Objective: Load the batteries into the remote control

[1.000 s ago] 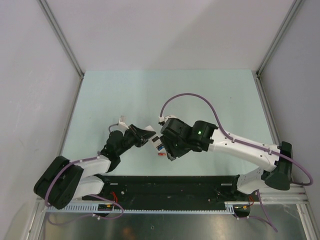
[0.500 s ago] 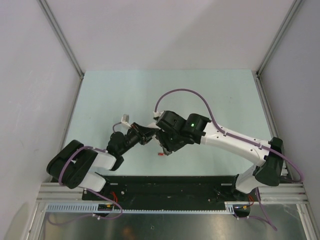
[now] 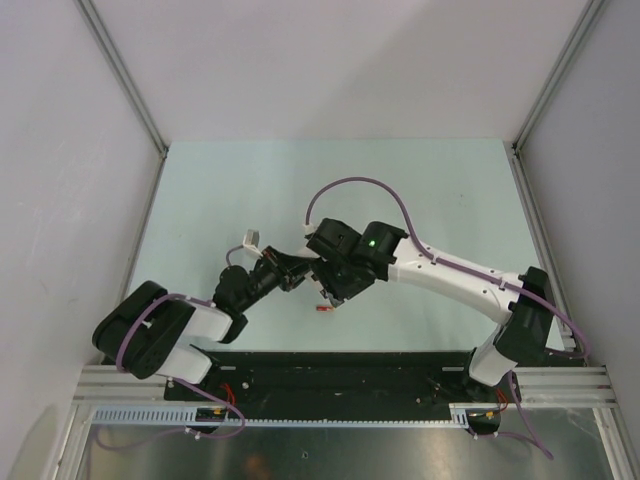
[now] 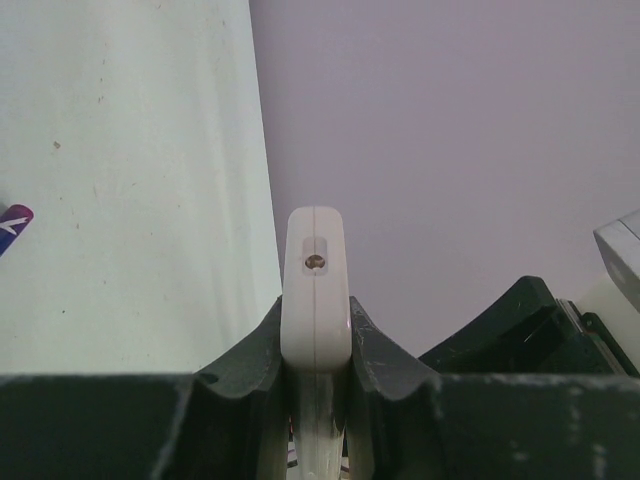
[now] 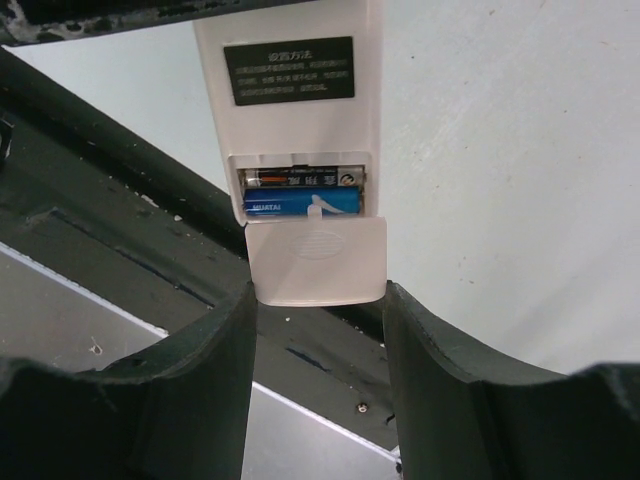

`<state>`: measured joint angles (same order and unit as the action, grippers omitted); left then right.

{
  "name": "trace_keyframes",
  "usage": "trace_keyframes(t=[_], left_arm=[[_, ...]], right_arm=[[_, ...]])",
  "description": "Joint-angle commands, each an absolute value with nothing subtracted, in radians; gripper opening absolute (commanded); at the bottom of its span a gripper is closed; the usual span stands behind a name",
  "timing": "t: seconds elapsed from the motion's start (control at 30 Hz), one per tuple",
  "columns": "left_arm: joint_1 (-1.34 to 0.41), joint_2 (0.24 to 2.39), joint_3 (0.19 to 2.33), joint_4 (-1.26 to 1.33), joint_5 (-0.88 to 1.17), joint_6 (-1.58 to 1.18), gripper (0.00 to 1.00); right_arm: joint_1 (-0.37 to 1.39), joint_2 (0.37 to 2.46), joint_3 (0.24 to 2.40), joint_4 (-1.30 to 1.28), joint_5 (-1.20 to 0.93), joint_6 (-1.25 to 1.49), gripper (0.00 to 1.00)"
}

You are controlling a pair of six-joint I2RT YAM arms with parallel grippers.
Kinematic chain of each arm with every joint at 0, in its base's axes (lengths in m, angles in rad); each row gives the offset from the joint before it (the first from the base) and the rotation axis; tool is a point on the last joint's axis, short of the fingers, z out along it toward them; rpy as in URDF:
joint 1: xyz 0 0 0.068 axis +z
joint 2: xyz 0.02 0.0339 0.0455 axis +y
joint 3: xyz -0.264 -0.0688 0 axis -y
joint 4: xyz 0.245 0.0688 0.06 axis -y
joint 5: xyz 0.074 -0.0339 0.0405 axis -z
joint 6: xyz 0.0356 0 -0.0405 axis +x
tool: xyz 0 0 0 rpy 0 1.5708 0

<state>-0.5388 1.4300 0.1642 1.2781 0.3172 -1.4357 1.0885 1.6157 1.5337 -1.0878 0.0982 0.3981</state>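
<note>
The left fingers (image 4: 245,375) are clenched on the remote (image 4: 317,300), pressing its two broad faces. In the left wrist view it stands edge-on, with its narrow white end and a small round window facing the camera. From above, both arms meet over the near middle of the surface (image 3: 200,200), and the remote is held up off it between them.

In the right wrist view the remote's plain white back faces the camera, with a dark label (image 5: 289,70) near the top. Below the label the battery bay is open. Two batteries lie in it side by side: a dark battery (image 5: 300,178) nearer the label and a blue battery (image 5: 285,204) touching it. The cover (image 5: 317,262) sits just below, and its small tab overlaps the blue battery. The right fingers (image 5: 215,350) grasp the cover by its two side edges, one finger on each side.

A purple battery (image 4: 12,225) lies on the surface at the left edge of the left wrist view, well apart from the remote. In the top view a small red piece (image 3: 322,308) lies on the surface just below the right fingers. It is likely a battery, though it is too small to be sure.
</note>
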Motion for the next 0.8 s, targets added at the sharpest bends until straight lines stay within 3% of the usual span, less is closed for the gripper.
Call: trace_keyframes(t=[0.0, 0.77], left_arm=[[-0.548, 1.437, 0.161, 1.473, 0.321, -1.474, 0.0], [-0.552, 1.457, 0.156, 1.436, 0.308, -1.496, 0.0]], right_arm=[[1.08, 1.624, 1.562, -1.103, 0.121, 0.37, 0.0], [1.08, 1.703, 1.646, -1.126, 0.133, 0.347, 0.0]])
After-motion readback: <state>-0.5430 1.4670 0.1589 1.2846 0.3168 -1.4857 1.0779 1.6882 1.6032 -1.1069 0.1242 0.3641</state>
